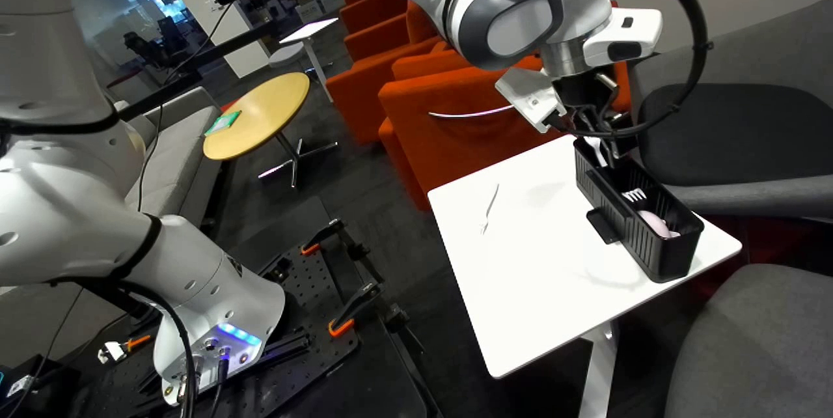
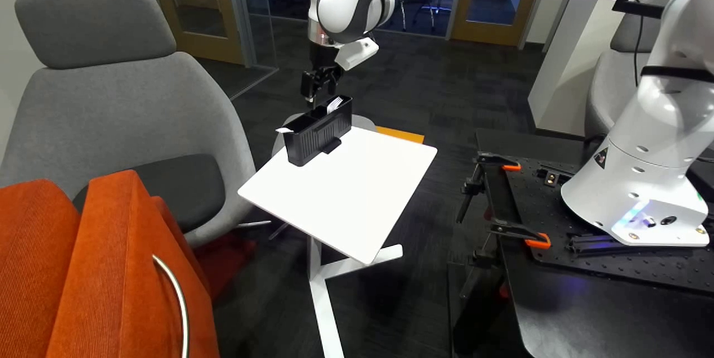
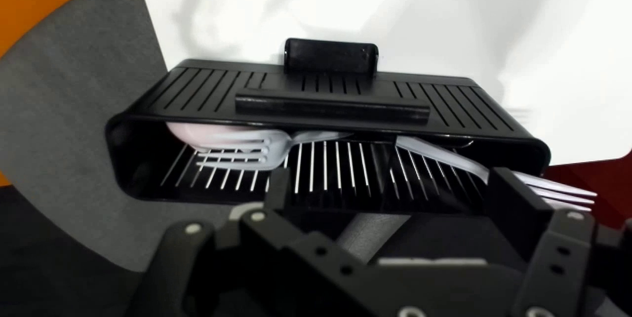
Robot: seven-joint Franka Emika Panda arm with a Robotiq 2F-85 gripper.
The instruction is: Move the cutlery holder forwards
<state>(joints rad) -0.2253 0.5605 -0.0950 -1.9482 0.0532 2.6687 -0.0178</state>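
Observation:
The cutlery holder [image 1: 625,226] is a long black slotted tray along one edge of the white table. It also shows in an exterior view [image 2: 318,138] and the wrist view [image 3: 207,92]. Inside lie a pale fork [image 3: 269,149], another pale fork [image 3: 434,151] sticking out past one end, and a pinkish item [image 3: 195,134]. My gripper [image 3: 395,193] is open, its fingers spread along the holder's outer long side. In both exterior views the gripper [image 1: 612,154] [image 2: 318,93] is over or just behind the rim. Nothing shows between the fingers; contact cannot be told.
A pale fork [image 1: 489,209] lies on the white table [image 1: 546,288]. The holder stands close to the table's edge. A grey chair [image 2: 128,107] and orange armchairs [image 1: 449,125] stand around it. The robot's black bench [image 2: 602,302] has clamps along its edge.

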